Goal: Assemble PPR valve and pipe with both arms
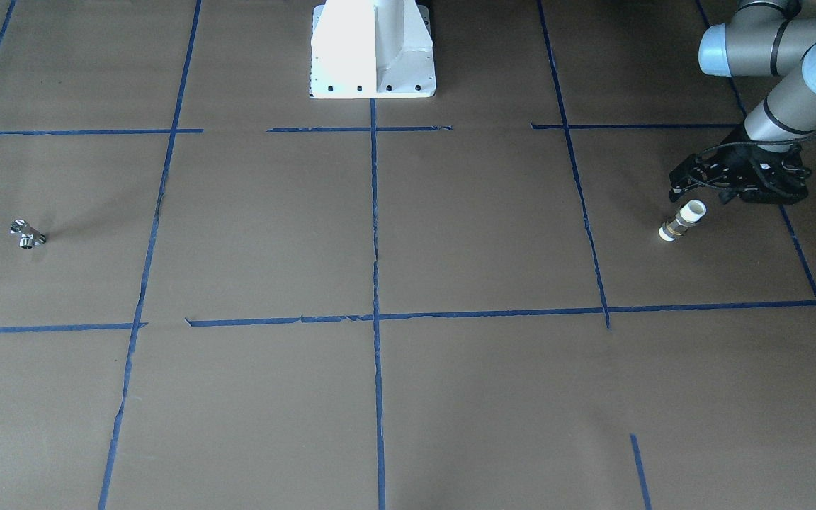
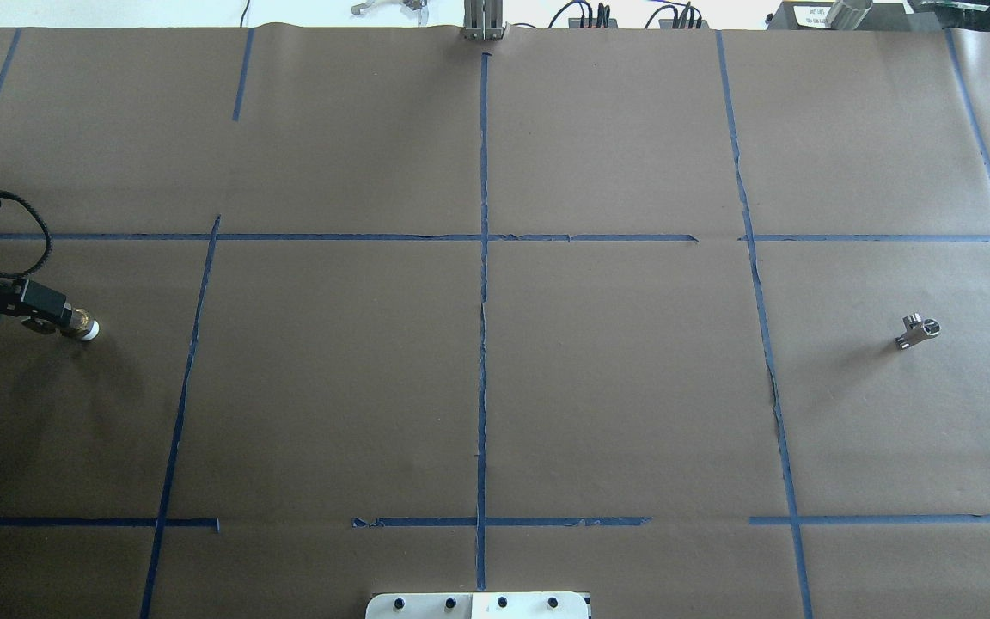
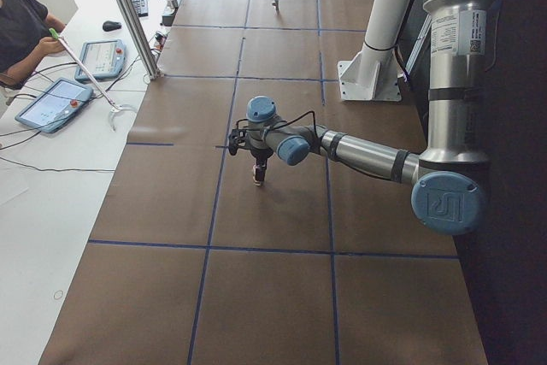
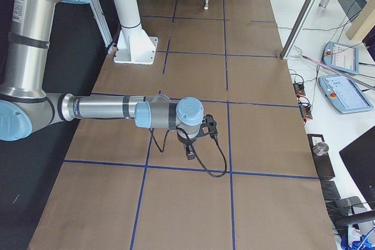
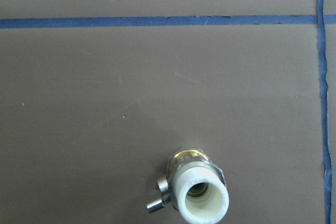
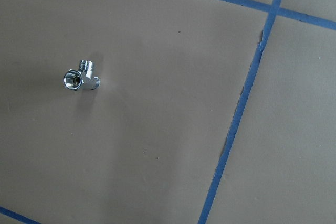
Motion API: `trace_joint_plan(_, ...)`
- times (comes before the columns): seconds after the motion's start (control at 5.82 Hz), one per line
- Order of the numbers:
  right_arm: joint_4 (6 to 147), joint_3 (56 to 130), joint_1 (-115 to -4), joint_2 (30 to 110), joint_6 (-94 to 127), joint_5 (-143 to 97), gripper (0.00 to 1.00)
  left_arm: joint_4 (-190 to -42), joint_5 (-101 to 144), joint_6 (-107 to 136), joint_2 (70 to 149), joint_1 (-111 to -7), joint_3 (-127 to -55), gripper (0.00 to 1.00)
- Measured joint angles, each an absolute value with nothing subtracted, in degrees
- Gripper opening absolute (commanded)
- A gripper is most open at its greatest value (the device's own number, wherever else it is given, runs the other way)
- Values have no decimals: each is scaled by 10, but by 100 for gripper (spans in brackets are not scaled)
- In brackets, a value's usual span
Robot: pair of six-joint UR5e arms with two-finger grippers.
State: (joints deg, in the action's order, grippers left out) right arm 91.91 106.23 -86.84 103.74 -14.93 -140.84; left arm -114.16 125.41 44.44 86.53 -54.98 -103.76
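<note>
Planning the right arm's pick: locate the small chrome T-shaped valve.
The chrome T-shaped valve lies far right in the overhead view, on brown paper beyond a blue tape line.

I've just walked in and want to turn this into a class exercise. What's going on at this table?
A two-armed robot is set to join two plumbing parts. Its left gripper hangs just above the PPR valve, which stands on end on the table; no grasp is visible. The chrome T-shaped valve lies alone far across the table, and the right gripper hangs over that area. The two parts are not yet joined.
</note>
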Motion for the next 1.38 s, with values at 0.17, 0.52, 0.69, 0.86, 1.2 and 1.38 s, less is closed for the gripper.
trace_joint_plan(0.17, 904, 1063, -868, 1042, -148, -1409, 100, -1141, 1246, 445, 868, -544, -1036, 94)
trace_joint_plan(0.52, 879, 1063, -868, 1050, -142, -1411, 100, -1141, 1233, 444, 871, -540, -1035, 84)
trace_joint_plan(0.69, 876, 1063, -868, 1051, -142, -1411, 100, -1141, 1227, 444, 872, -539, -1034, 76)
trace_joint_plan(0.86, 876, 1063, -868, 1051, -143, -1412, 100, -1141, 1224, 444, 872, -539, -1034, 76)
trace_joint_plan(1.2, 875, 1063, -868, 1051, -145, -1412, 100, -1141, 1223, 444, 874, -539, -1033, 60)
trace_joint_plan(1.38, 875, 1063, -868, 1051, -145, -1412, 100, -1141, 1222, 444, 874, -539, -1032, 45)
